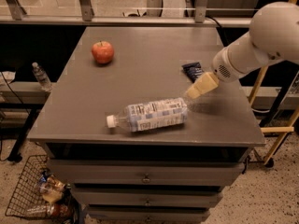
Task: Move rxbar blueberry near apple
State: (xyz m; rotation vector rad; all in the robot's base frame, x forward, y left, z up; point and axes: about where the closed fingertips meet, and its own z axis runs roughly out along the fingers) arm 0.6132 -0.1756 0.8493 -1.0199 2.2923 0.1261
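The rxbar blueberry point(192, 70), a small dark navy bar, lies flat on the right part of the grey table point(140, 73), partly covered by my arm. The red-orange apple point(103, 52) stands at the table's far left. My gripper point(195, 91), with tan fingers, reaches in from the right just above the table, directly in front of the bar and at the bottom end of the bottle.
A clear plastic water bottle point(148, 115) with a white-blue label lies on its side near the table's front edge. Drawers sit under the table. A wire basket point(32, 195) with items stands on the floor at the lower left. Wooden legs point(275, 125) stand at the right.
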